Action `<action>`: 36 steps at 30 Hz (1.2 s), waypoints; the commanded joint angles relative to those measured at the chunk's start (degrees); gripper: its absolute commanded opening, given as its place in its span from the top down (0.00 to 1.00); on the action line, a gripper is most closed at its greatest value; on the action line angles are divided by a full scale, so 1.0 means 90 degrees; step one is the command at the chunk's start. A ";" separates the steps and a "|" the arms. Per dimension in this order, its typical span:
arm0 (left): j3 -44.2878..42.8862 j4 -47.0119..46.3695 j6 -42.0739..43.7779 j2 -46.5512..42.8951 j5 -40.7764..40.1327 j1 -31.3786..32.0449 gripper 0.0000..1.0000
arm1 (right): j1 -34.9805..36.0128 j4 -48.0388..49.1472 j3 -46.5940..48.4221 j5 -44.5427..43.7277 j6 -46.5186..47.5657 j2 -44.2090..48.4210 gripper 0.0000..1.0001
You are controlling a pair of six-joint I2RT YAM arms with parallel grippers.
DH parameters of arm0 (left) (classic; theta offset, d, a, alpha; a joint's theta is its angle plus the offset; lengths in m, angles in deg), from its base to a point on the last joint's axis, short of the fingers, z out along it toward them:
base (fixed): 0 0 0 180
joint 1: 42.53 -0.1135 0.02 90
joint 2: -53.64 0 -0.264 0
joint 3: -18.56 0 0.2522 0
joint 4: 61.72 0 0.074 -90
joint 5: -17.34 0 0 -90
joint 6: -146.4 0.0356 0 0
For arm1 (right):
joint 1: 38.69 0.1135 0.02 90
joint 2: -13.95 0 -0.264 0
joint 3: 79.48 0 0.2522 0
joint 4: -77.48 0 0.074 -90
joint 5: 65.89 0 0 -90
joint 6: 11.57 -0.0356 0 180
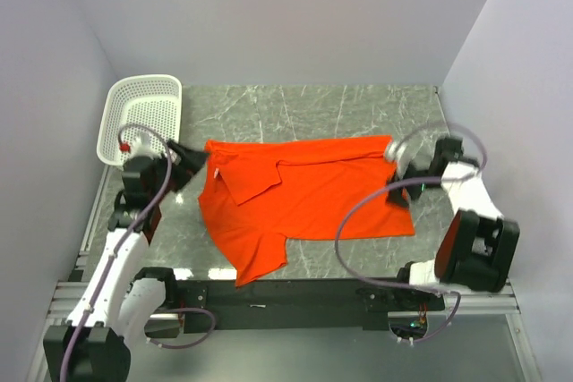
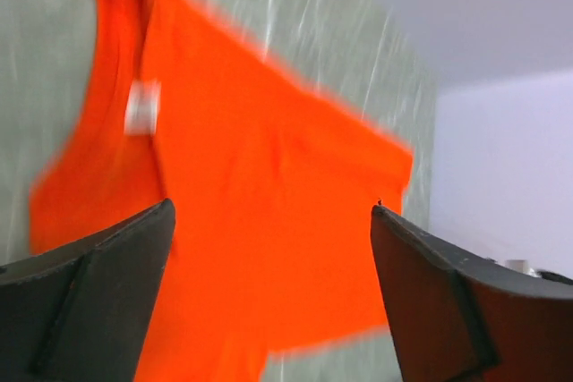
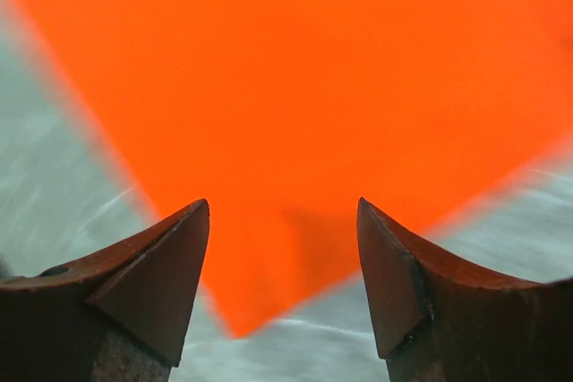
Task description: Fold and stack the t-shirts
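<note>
The left gripper [image 2: 269, 212] has its dark fingers spread wide with nothing between them. It hovers just off the collar end of the bright orange-red, short-sleeved soft fabric t-shirt [image 1: 313, 199]. The right gripper [image 3: 282, 212] is likewise parted and empty, poised above a corner of the cloth at the hem end. The shirt lies flat and sideways on the grey marbled table [image 1: 358, 105], collar toward the left arm and hem toward the right, so each arm serves one end of the same far long edge. That probably suits a paired lift and fold. An edge along the upper part suggests one side is already turned in, while the near sleeve sticks out unfolded. The white perforated plastic basket [image 1: 112, 123] stands at the far left corner, behind the left gripper and apart from the shirt.
</note>
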 commanded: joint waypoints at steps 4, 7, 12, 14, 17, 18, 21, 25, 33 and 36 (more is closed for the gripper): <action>0.1486 0.1611 -0.1264 -0.0887 0.2468 0.0022 0.16 | 0.0909 -0.1457 -0.2065 0.0110 0.3976 0.1681 0.26; 0.1382 0.2528 -0.0798 -0.1084 0.2530 0.0110 0.19 | 0.2226 -0.0726 -0.2475 0.0013 0.2835 0.2510 0.26; 0.0493 0.3653 0.0617 -0.1328 0.1583 0.0100 0.17 | 0.5190 0.0836 -0.2331 -0.0228 0.1095 0.3148 0.22; 0.0170 0.3538 0.0679 -0.1669 0.1699 0.0081 0.21 | 0.6278 0.1537 -0.2039 -0.0571 0.0294 0.2731 0.23; -0.0318 0.3527 0.0475 -0.2323 0.1185 0.0081 0.19 | 0.8183 0.2484 -0.1726 -0.1332 -0.0264 0.1775 0.24; -0.0512 0.3556 0.0435 -0.2479 0.1047 0.0081 0.19 | 0.8961 0.2731 -0.1648 -0.1779 -0.0352 0.1490 0.25; -0.0650 0.3693 0.0143 -0.3016 0.0617 0.0081 0.13 | 0.9641 0.3143 -0.0946 -0.2154 -0.0684 0.0162 0.32; -0.0534 0.3868 -0.0092 -0.3670 0.0586 0.0081 0.13 | 1.0042 0.3533 -0.0086 -0.2456 -0.1162 -0.0904 0.37; -0.0973 0.4484 0.0230 -0.4209 0.0313 0.0081 0.13 | 1.0414 0.3934 0.0355 -0.3082 -0.1730 -0.2057 0.43; -0.1148 0.4513 0.0278 -0.4336 0.0206 0.0081 0.11 | 1.0433 0.3885 0.0267 -0.3063 -0.1740 -0.2136 0.44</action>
